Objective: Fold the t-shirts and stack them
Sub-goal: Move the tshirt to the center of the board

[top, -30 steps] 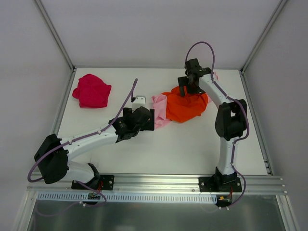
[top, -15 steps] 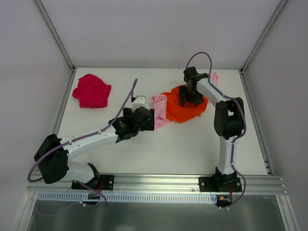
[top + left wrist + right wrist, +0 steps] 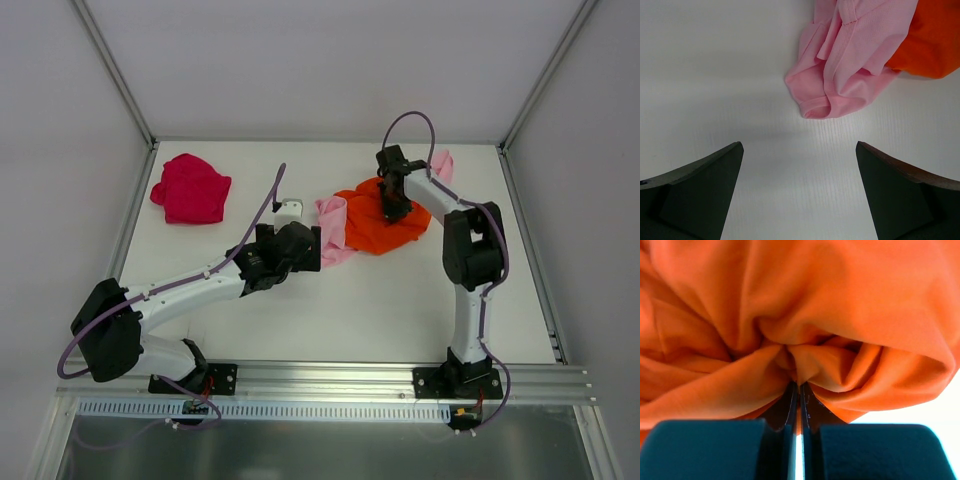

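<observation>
The bright orange t-shirt (image 3: 375, 225) lies crumpled at mid-table on top of the light pink t-shirt (image 3: 333, 232), whose far edge (image 3: 441, 163) shows behind the right arm. My right gripper (image 3: 393, 208) is pressed down into the orange t-shirt (image 3: 790, 315) and is shut on a pinched fold of it (image 3: 799, 385). The crimson t-shirt (image 3: 192, 188) sits bunched at the far left. My left gripper (image 3: 315, 248) hovers just left of the pink shirt (image 3: 850, 60), open, with bare table between its fingers (image 3: 695, 190).
A small white block (image 3: 289, 210) sits on top of the left gripper beside the left arm's cable. White walls with metal posts close in the table on three sides. A metal rail (image 3: 330, 375) carrying both arm bases runs along the near edge.
My right gripper came down from the far edge onto the orange t-shirt and shut on a fold of it. The left arm has not moved.
</observation>
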Robot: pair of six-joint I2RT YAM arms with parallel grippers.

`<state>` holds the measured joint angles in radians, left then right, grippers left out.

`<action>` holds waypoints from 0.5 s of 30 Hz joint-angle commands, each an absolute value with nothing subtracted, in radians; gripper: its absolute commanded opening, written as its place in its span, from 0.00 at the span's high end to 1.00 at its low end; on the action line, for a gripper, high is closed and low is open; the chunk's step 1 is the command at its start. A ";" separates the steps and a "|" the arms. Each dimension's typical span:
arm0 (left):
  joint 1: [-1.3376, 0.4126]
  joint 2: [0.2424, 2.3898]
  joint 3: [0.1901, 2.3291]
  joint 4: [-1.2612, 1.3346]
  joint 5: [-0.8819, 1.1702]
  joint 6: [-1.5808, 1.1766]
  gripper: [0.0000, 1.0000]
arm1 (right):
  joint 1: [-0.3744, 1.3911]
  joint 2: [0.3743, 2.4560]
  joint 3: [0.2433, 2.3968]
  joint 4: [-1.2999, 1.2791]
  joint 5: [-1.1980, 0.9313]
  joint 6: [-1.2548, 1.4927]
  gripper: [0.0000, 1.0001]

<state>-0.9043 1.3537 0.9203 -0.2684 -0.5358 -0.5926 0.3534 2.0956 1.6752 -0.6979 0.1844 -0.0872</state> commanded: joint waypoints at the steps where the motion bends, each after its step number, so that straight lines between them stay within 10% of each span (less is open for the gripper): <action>1: -0.913 1.341 0.936 -0.262 -0.566 -0.614 0.01 | 0.373 1.993 1.635 -0.598 0.339 -0.087 0.99; 15: -0.913 1.359 0.942 -0.261 -0.558 -0.614 0.01 | 0.427 1.862 1.633 -0.387 1.077 -0.235 0.99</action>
